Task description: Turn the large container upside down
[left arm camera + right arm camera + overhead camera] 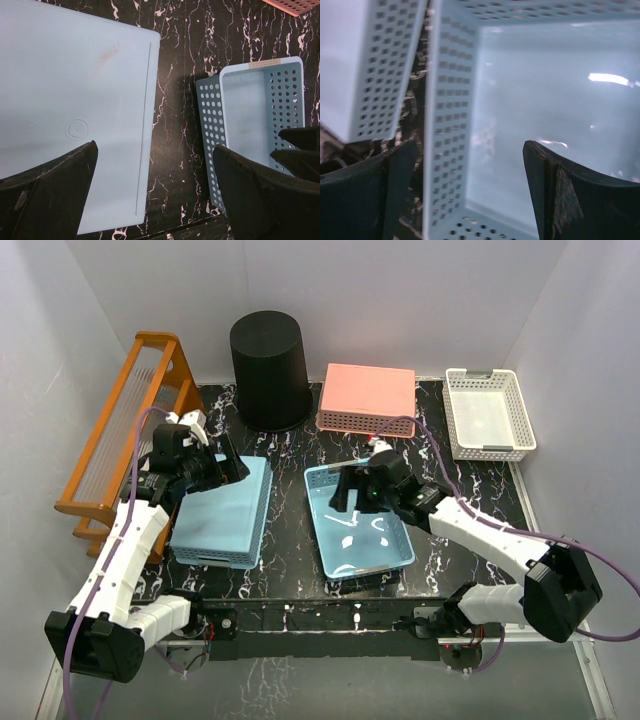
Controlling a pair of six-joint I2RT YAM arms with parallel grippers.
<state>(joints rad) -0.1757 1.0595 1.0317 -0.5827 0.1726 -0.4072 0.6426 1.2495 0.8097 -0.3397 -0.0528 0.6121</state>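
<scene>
Black, white-veined table (290, 540) carries everything. A wooden rack (120, 430) stands outboard of the left gripper (155, 147). The large container (268, 370), black plastic, stands well beyond both sets of jaws at the far edge, with neither gripper near it. Its wider end is down and its top looks closed, so in my judgement it may already sit inverted.

The left jaws are spread and hold nothing, hanging over the overturned blue basket (75, 100). The right gripper (470, 145) is likewise spread with nothing pinched. A perforated side wall of the upright blue basket (445, 125) stands to one side of its fingers, apart from both.

Risks noted:
- Right fingers rising askew could hook that wall and drag the basket.
- The container is wide and smooth, so a rim pinch may slip.
- A toppling container could strike the pink basket (367, 398) just beside it.

Count: one container; four baskets, being two blue, one pink and one white (488, 412); one rack; two grippers.
</scene>
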